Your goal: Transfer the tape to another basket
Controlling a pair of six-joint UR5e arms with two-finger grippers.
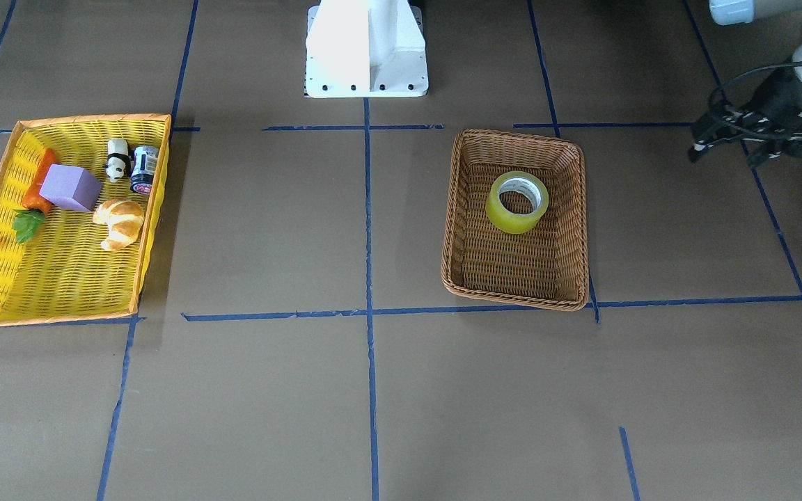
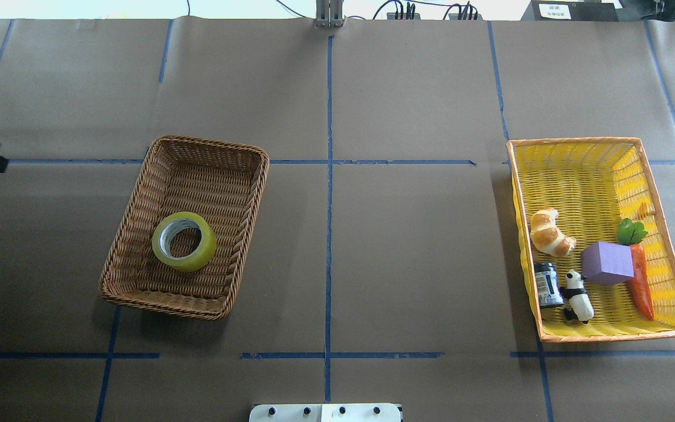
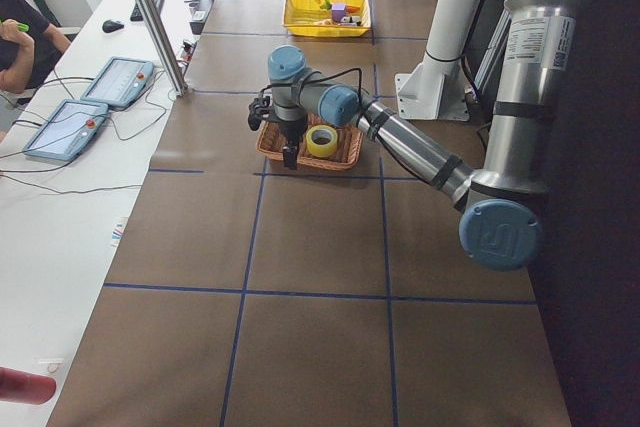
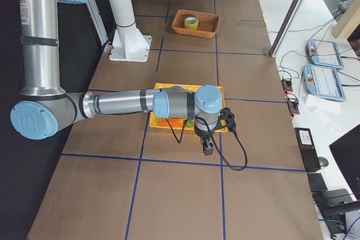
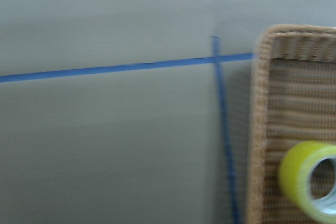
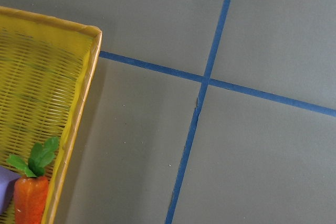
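We see the tape flat inside the basket, the left claw at its overhead ten o'clock. Its grip is open and empty; the right claw's is empty too, but we cannot tell whether it is open.

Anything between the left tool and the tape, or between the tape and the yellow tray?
Nothing visible but the basket's wall blocks either. The left tool hangs outside the brown woven wicker basket, whose raised wall is all that stands between it and the yellow-green packing tape roll. Only table surface lies between there and the yellow orange-rimmed woven tray.
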